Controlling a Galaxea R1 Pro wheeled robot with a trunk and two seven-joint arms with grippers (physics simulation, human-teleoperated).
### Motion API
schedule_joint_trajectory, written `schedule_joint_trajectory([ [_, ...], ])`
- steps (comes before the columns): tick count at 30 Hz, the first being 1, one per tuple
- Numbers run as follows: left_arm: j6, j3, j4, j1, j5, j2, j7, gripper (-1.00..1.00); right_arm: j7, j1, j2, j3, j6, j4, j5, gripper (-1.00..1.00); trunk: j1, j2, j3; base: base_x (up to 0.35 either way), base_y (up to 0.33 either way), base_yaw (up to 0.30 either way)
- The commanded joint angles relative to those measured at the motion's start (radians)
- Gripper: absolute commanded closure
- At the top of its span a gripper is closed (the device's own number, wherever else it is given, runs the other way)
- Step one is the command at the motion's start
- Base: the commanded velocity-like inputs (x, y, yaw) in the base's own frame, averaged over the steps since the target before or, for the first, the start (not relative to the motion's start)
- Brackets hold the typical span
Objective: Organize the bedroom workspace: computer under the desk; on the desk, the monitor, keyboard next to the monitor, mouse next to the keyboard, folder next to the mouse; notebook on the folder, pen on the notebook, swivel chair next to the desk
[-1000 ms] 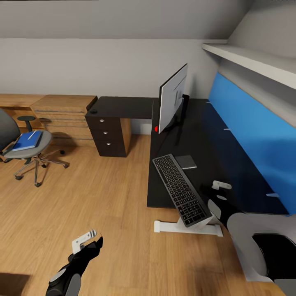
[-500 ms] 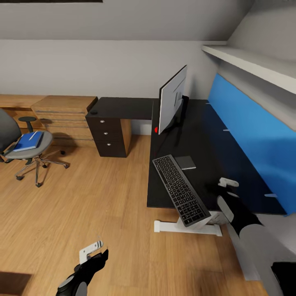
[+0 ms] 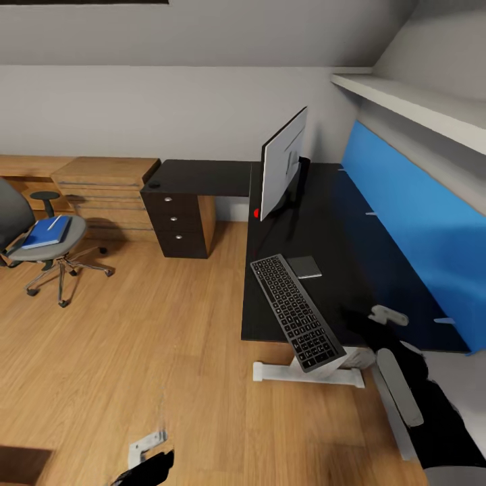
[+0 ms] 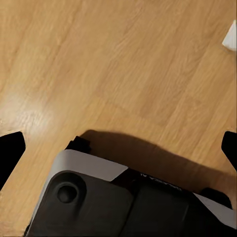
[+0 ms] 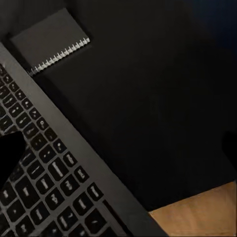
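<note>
On the glossy black desk point(image 3: 324, 223) the keyboard point(image 3: 297, 310) lies at an angle, with its near end poking out past the desk's front edge. Just beside its far end sits the notebook point(image 3: 305, 266), a thin dark grey pad; the right wrist view shows its spiral binding point(image 5: 49, 37) and the keys point(image 5: 44, 182) close up. Further back the monitor point(image 3: 283, 162) stands upright on the desk, seen almost edge-on, red dot at its lower corner.

Right gripper point(image 3: 381, 322) hovers over the near part of the desk, close to the keyboard, holding nothing; its fingers are spread wide apart in the wrist view. Left gripper point(image 3: 150, 453) hangs low over the wood floor point(image 3: 135, 337), also parted and empty.

Way off on the left is the swivel chair point(image 3: 40, 246), well apart from the desk, with the blue folder point(image 3: 46, 231) on its seat and the pen point(image 3: 52, 223) lying on top of the folder. Behind it are low light-wood cabinets point(image 3: 104, 179), and a blue wall panel point(image 3: 412, 216) runs along the desk.
</note>
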Motion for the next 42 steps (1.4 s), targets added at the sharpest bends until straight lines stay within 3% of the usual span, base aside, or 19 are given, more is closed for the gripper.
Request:
schedule_joint_trajectory([
  [1,0.000,0.001,0.036,0.000,0.010,0.004,0.005,-1.00,-0.013,0.009,0.003,-0.002,0.017,-0.020,-0.064,-1.00,0.000,-0.001,-0.001,0.000,0.000,0.000],
  [6,-0.038,0.001,0.127,0.000,0.010,0.023,0.004,-1.00,-0.018,0.051,0.007,-0.004,0.036,-0.078,-0.166,-1.00,0.000,-0.001,-0.001,0.000,0.000,0.000],
  [10,-0.168,0.001,0.216,0.000,0.011,0.050,0.002,-1.00,-0.018,0.091,0.010,-0.005,0.041,-0.115,-0.220,-1.00,0.000,-0.001,-0.001,0.000,0.000,0.000],
  [13,-0.235,0.001,0.235,0.000,0.011,0.058,0.001,-1.00,-0.017,0.099,0.011,-0.005,0.041,-0.121,-0.249,-1.00,0.000,-0.001,-0.001,0.000,0.000,0.000],
  [14,-0.313,0.001,0.252,0.000,0.014,0.085,0.000,-1.00,-0.017,0.109,0.009,-0.009,0.041,-0.127,-0.374,-1.00,0.000,-0.001,-0.001,0.000,0.000,0.000],
  [15,-0.318,0.001,0.253,0.000,0.014,0.088,0.000,-1.00,-0.017,0.110,0.008,-0.012,0.042,-0.127,-0.395,-1.00,0.000,-0.001,-0.001,0.000,0.000,0.000],
  [16,-0.331,0.001,0.256,0.000,0.015,0.099,0.000,-1.00,-0.018,0.113,0.006,-0.027,0.043,-0.129,-0.496,-1.00,0.000,-0.001,-0.001,-0.024,0.000,0.000],
  [19,-0.334,0.001,0.262,0.000,0.014,0.100,0.001,-1.00,-0.018,0.114,0.004,-0.040,0.045,-0.128,-0.523,-1.00,0.000,-0.001,-0.001,-0.110,0.000,0.000],
  [21,-0.336,0.001,0.275,0.000,0.013,0.101,0.002,-1.00,-0.018,0.124,0.003,-0.078,0.048,-0.128,-0.542,-1.00,0.000,-0.001,-0.001,-0.283,0.000,-0.065],
  [42,-0.336,-0.001,0.293,0.000,0.013,0.098,0.003,-1.00,-0.018,0.126,0.002,-0.083,0.048,-0.128,-0.544,-1.00,0.000,-0.001,0.012,-0.290,0.000,-0.160],
])
